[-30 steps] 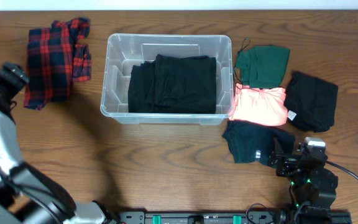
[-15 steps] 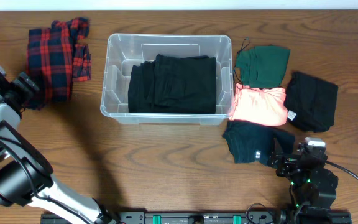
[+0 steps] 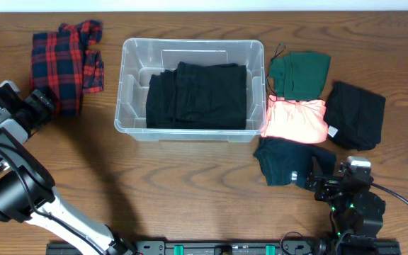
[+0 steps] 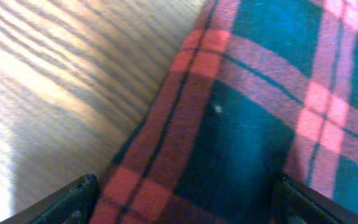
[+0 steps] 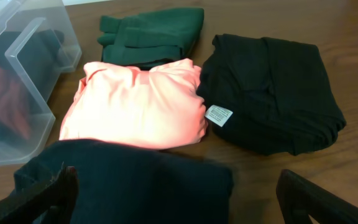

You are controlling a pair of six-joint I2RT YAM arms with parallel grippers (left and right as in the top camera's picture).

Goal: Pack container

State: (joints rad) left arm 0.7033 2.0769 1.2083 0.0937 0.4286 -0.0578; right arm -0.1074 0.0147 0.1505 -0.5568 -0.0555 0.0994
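Wooden bench (image 3: 190, 191), far-left corner: our left gripper (image 3: 42, 103), spread, straddles the red plaid shirt (image 3: 61, 67); clear rectangular plastic container (image 3: 190, 44) lies rightward; right gripper (image 5: 182, 193) spread too.

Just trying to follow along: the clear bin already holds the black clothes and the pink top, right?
Not quite. The container holds the black clothes, but the pink top lies outside it on the table, beside its right side, as the overhead view shows.
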